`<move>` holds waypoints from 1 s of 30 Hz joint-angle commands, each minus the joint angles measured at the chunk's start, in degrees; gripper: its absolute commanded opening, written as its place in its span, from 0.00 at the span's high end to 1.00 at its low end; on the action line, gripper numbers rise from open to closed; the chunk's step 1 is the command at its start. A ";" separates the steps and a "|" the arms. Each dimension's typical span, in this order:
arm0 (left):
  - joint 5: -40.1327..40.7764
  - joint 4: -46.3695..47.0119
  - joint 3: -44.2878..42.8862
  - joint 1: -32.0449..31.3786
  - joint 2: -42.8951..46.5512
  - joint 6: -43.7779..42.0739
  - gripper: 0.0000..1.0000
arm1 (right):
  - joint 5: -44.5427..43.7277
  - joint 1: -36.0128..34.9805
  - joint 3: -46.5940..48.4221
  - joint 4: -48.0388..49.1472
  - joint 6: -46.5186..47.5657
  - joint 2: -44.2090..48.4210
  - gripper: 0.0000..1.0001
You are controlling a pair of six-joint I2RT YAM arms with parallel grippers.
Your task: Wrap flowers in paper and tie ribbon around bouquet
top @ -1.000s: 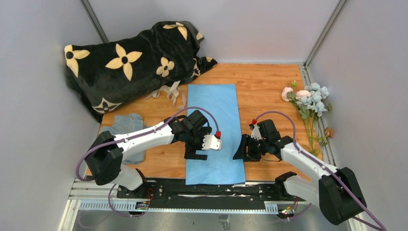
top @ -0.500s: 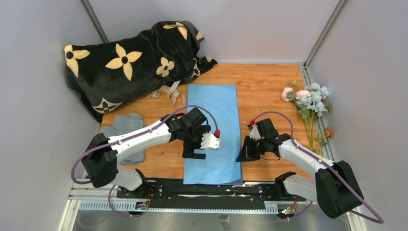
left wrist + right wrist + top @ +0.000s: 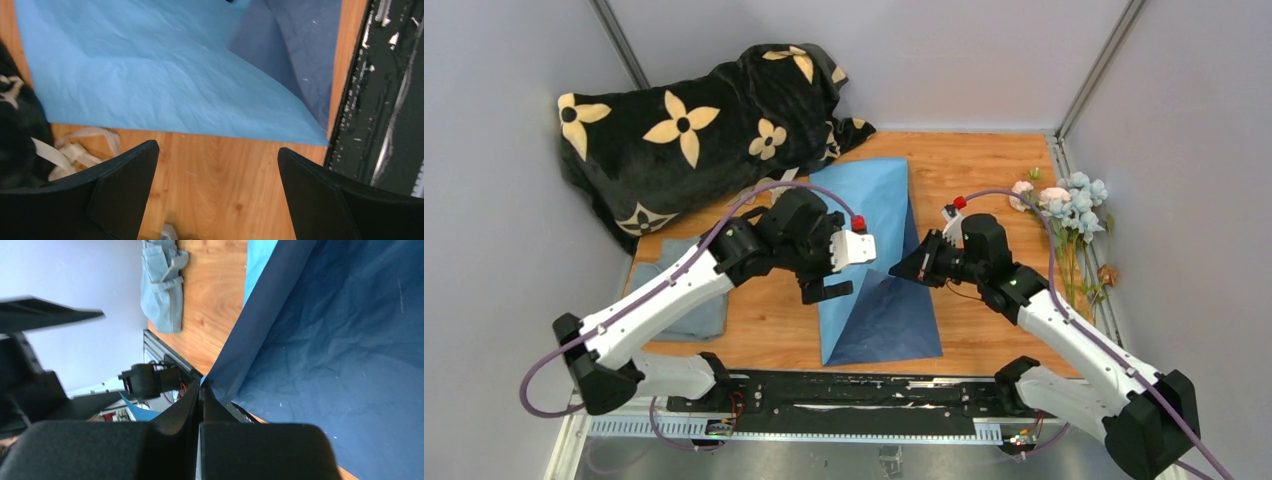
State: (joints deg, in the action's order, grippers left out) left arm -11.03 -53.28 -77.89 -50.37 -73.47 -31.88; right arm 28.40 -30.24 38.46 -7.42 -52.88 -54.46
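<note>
The right tool [image 3: 201,393] clamps the paper [image 3: 864,200] at its raised right edge, left tool [image 3: 218,160] gaping empty alongside, flowers [image 3: 1069,200] far right, nearest that arm.

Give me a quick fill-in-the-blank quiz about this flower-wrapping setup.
The right tool is ___ on the paper's edge.
The left tool hangs ___, holding nothing.
The flowers lie to the ___ of the paper.
The ribbon lies beside the black ___.
Missing words: shut, open, right, blanket.
</note>
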 commanded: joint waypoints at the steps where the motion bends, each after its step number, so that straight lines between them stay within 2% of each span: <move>1: -3.25 8.45 10.95 0.11 8.86 8.01 0.00 | -8.84 -2.20 2.64 5.68 -4.84 0.87 1.00; 4: -6.85 25.44 22.33 -0.41 14.06 11.06 0.00 | -9.15 -2.33 2.59 6.90 -5.07 1.98 1.00; 7: -6.68 33.43 26.24 -0.87 14.31 15.69 0.00 | -9.43 -2.37 3.50 6.20 -3.37 2.95 1.00; 15: -11.41 38.29 25.91 -0.87 11.25 25.11 0.00 | -8.94 -2.48 8.25 3.11 0.15 2.25 1.00; 20: -16.88 38.84 25.29 -1.28 13.16 27.04 0.00 | -11.64 -3.30 12.36 0.45 2.91 1.60 1.00; 22: -14.73 39.29 25.41 -1.70 13.83 28.01 0.00 | -12.12 -3.69 13.53 0.52 3.46 1.34 1.00; 25: -5.84 39.49 23.22 -1.75 11.61 31.56 0.01 | -14.12 -5.82 16.37 -0.33 5.48 0.89 1.00; 27: -7.15 39.48 21.88 -1.74 10.69 33.31 0.08 | -15.06 -7.07 17.94 -1.41 6.73 0.78 1.00; 30: -9.45 40.20 22.14 -1.75 11.24 35.80 0.28 | -15.92 -8.41 19.89 -3.11 8.60 0.97 1.00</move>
State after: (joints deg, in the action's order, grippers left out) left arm -20.14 -14.96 -54.37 -51.88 -62.33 -0.67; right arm 15.57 -36.58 55.11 -7.68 -48.38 -53.65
